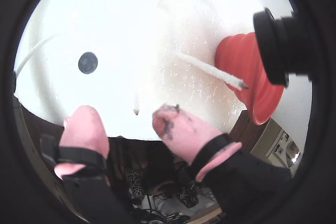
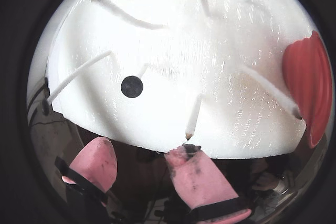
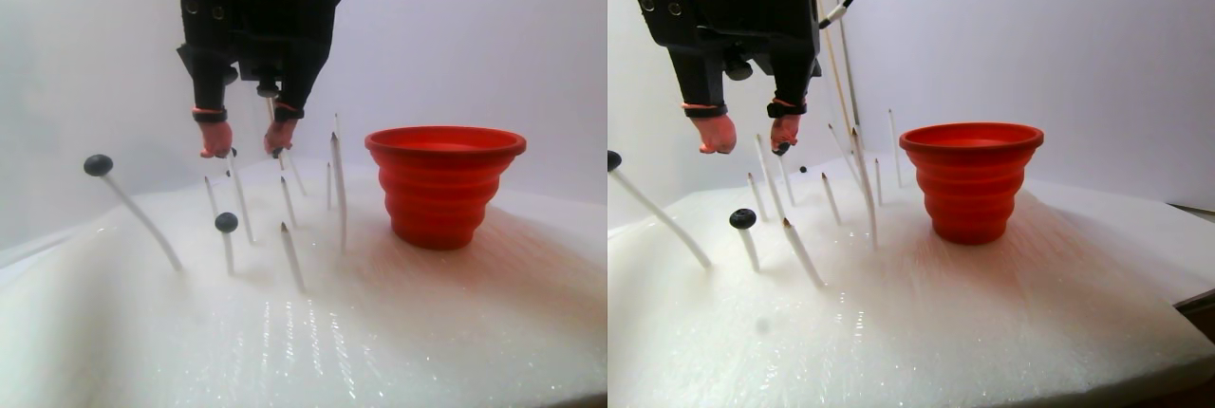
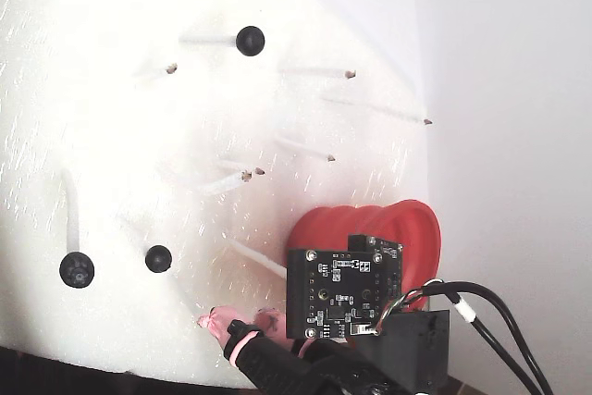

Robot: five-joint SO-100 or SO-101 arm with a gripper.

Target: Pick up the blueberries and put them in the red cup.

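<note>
In the stereo pair view the jaws hang released and empty above bare stick tips just left of the red cup, which looks like a reach for another berry. The blueberries sit on sticks farther left of the cup. The next move calls for swinging away from the cup and lowering the jaws around one ball.

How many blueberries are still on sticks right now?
3 in the fixed view: one blueberry at the top, one lower left, one beside it. The gripper and its camera board may hide others near the red cup.
</note>
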